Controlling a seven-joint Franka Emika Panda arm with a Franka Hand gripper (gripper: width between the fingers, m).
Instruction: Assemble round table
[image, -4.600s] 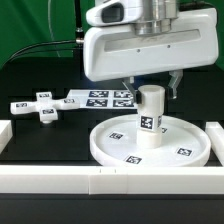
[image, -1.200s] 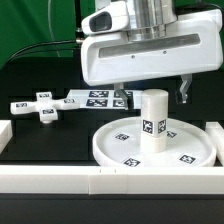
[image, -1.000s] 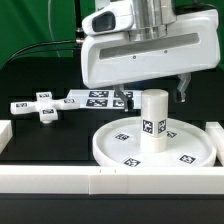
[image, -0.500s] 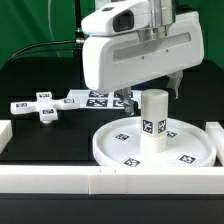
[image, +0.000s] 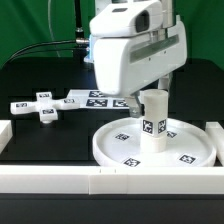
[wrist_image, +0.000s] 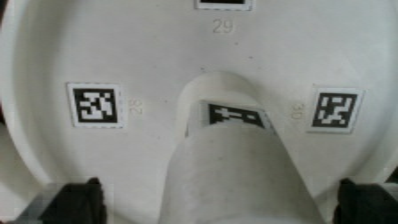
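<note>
The large round disc (image: 105, 150) lies flat on the black table, with the short thick post (image: 152, 122) standing upright at its middle. The small cross-shaped piece (image: 38, 106) lies loose at the exterior view's left. My gripper (image: 147, 96) hangs around the post's top, open and empty. In the wrist view the post (wrist_image: 228, 150) rises between my two dark fingertips (wrist_image: 80, 203), which stand wide on either side and do not touch it. The disc's tagged face (wrist_image: 160, 60) fills the view behind it.
The marker board (image: 100, 98) lies flat behind the disc. Long white border bars run along the front (image: 60, 180) and stand at the exterior view's left (image: 5, 130) and right (image: 215, 135). A green backdrop is at the rear.
The gripper let go of the post and sank slightly, then turned about its vertical axis at the post's top. The post and disc have shifted slightly right and turned; the cross piece has not moved.
</note>
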